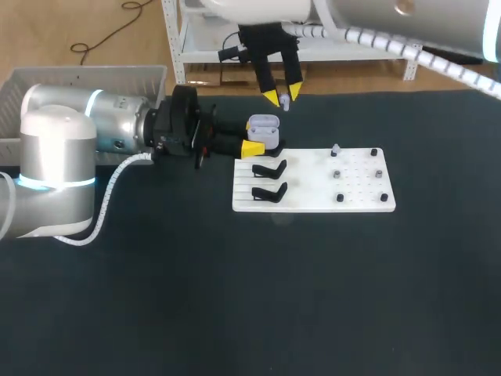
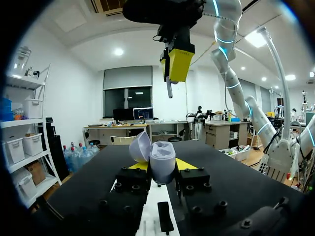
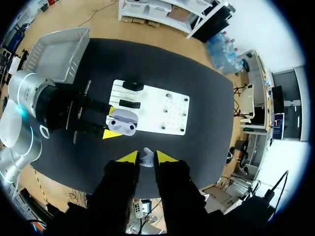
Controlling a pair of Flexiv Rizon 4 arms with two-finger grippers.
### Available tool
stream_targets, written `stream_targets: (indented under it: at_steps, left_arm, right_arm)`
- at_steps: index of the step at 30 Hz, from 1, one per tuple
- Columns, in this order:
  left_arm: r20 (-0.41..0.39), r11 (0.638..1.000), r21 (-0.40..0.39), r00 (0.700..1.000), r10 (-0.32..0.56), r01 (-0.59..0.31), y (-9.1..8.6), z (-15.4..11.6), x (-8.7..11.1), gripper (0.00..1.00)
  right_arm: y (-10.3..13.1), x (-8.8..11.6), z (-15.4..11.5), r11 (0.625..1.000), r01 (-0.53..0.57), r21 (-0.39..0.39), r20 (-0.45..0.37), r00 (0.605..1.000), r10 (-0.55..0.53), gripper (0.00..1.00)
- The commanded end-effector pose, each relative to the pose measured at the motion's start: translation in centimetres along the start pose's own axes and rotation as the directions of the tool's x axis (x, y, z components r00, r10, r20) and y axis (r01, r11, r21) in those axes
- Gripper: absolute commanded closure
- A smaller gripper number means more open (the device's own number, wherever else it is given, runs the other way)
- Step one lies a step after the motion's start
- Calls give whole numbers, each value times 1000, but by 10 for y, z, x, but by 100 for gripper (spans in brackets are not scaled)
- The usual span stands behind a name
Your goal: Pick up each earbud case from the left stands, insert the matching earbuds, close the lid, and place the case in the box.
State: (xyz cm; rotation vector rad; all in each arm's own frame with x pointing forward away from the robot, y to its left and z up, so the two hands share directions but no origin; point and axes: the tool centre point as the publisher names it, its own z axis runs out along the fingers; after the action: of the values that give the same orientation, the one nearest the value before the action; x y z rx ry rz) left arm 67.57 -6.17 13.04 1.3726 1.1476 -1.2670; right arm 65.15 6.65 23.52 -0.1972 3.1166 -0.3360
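Our right gripper (image 1: pixel 280 97) pinches one earbud (image 3: pixel 146 158), hanging at 1 o'clock of the case (image 1: pixel 264 129). Our left gripper (image 2: pixel 161 167) clamps that case, lid (image 2: pixel 140 146) open, over the board's (image 1: pixel 313 205) 11 o'clock corner. We judge the insertion step in hand. Next: align the earbud over the case, then lower.

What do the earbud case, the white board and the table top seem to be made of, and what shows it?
Earbud case: likely moulded plastic, pale grey, smooth with soft sheen. White board: probably plastic, matte, flat, drilled holes. Table top: looks like dark cloth or mat, no glare.
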Motion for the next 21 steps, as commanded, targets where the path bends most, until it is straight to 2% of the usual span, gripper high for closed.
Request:
stream_targets:
  at_steps: [1, 15, 17, 21]
  left_arm:
    - [-1, 1000, 3, 1000, -1, 1, 1, 0, 0, 100]
    - [-1, 1000, 3, 1000, -1, 1, 1, 0, 0, 100]
    - [-1, 1000, 3, 1000, -1, 1, 1, 0, 0, 100]
    - [-1, 1000, 3, 1000, -1, 1, 1, 0, 0, 100]
  right_arm:
    - [0, -4, 1, 1000, 0, 0, -23, 1000, 0, 100]
    - [2, -5, 0, 1000, -12, -15, -30, 999, 11, 100]
    - [6, -6, 0, 997, -73, -8, -42, 996, 73, 100]
    - [3, -11, 2, 964, -257, -67, -107, 963, 249, 100]
